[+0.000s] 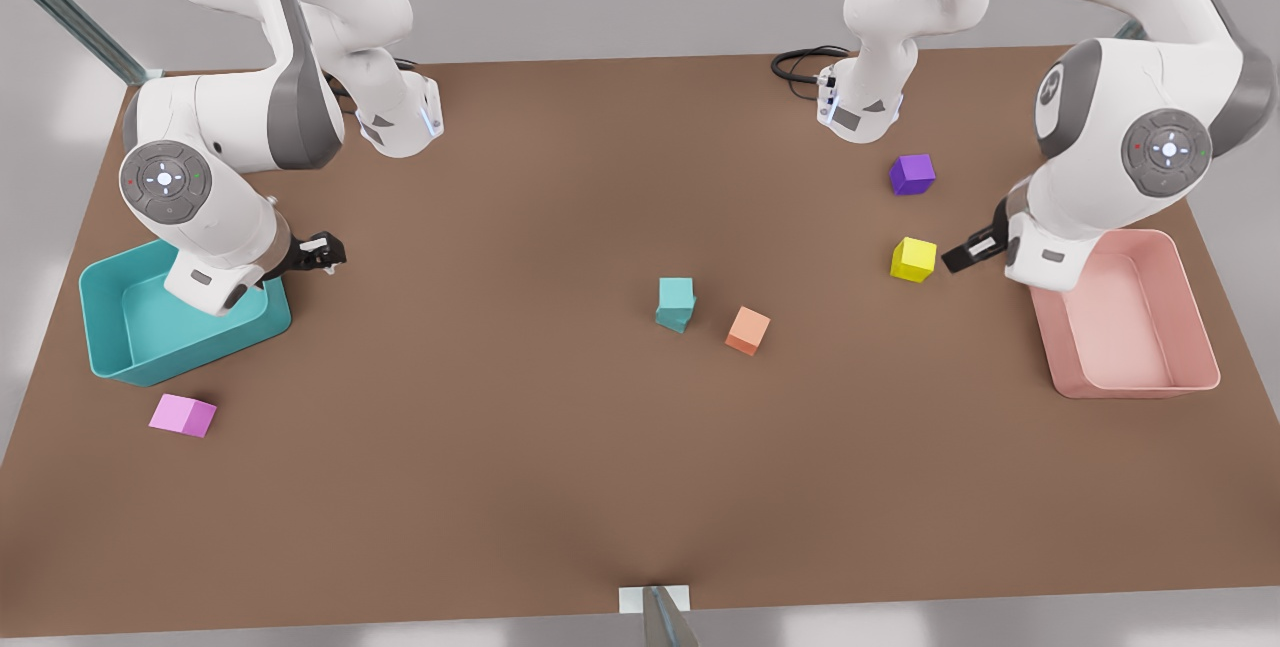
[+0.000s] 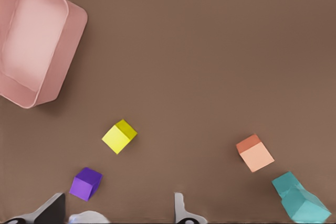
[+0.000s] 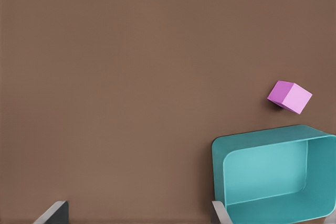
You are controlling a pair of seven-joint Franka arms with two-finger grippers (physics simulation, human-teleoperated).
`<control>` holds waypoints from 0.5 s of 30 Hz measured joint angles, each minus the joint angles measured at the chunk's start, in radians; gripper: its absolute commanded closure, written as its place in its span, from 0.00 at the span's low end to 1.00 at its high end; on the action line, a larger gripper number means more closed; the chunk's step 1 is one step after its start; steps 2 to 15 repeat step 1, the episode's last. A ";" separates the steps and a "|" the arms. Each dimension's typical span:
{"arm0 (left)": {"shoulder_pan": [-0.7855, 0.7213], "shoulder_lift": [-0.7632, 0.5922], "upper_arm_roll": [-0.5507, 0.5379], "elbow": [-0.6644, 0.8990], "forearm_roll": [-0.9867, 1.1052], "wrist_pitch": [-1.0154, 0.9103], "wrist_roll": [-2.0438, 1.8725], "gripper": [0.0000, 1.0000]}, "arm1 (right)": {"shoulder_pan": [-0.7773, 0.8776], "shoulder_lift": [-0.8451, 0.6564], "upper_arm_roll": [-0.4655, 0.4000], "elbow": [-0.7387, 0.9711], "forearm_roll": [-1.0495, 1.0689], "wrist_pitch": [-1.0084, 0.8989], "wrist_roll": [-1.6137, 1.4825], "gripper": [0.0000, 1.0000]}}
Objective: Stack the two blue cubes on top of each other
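Note:
The two blue cubes (image 1: pixel 676 304) stand one on top of the other near the table's middle, the upper one turned slightly askew; the left wrist view shows the stacked pair (image 2: pixel 302 203) too. My left gripper (image 1: pixel 957 256) hovers at the front view's right, beside the yellow cube (image 1: pixel 913 259), open and holding nothing; its fingers (image 2: pixel 181 209) stand wide apart. My right gripper (image 1: pixel 322 253) hangs at the front view's left over the edge of the teal bin (image 1: pixel 105 322), open and not holding anything, with its fingers (image 3: pixel 219 213) spread.
An orange cube (image 1: pixel 747 330) lies just right of the stack. A purple cube (image 1: pixel 912 174) sits behind the yellow one. A pink bin (image 1: pixel 1190 372) stands at the right edge, and a pink cube (image 1: pixel 183 415) lies in front of the teal bin.

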 measured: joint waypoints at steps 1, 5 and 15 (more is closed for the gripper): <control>-0.001 0.001 0.002 0.000 -0.009 -0.022 0.033 0.00 | 0.000 0.000 0.000 0.000 0.000 0.000 0.000 0.00; -0.001 0.001 0.002 0.000 -0.009 -0.022 0.033 0.00 | 0.000 0.000 0.000 0.000 0.000 0.000 0.000 0.00; -0.001 0.001 0.002 0.000 -0.009 -0.022 0.033 0.00 | 0.000 0.000 0.000 0.000 0.000 0.000 0.000 0.00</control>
